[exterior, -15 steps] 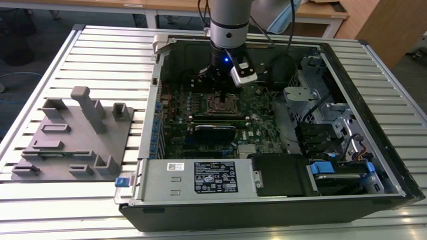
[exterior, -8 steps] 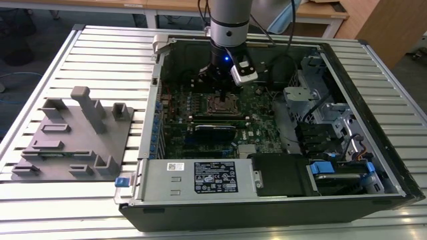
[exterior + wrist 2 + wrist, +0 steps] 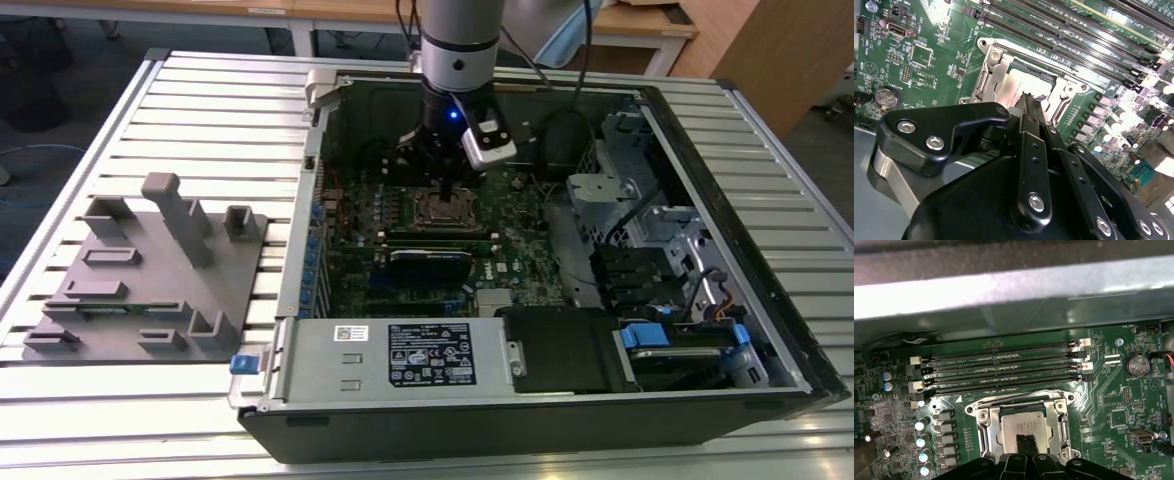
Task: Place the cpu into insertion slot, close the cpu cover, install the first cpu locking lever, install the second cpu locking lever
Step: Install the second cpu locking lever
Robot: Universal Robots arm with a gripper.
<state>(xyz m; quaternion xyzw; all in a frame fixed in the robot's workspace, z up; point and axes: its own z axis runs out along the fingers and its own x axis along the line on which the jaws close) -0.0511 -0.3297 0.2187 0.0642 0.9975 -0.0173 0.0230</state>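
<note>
On a slatted metal table (image 3: 200, 110), an open computer case (image 3: 747, 330) holds the green board. The cpu (image 3: 1026, 427) sits in the insertion slot (image 3: 985, 432), cpu cover (image 3: 1059, 415) down. The gripper (image 3: 1025, 441), jaws pressed together, touches it; heavy pressure could bend pins.

Dull silver-grey square cpu (image 3: 1026, 426) lying flat in silvery-rimmed square insertion slot (image 3: 985, 432) on green board; thin silvery windowed cpu cover (image 3: 1056, 412) closed around chip.
</note>
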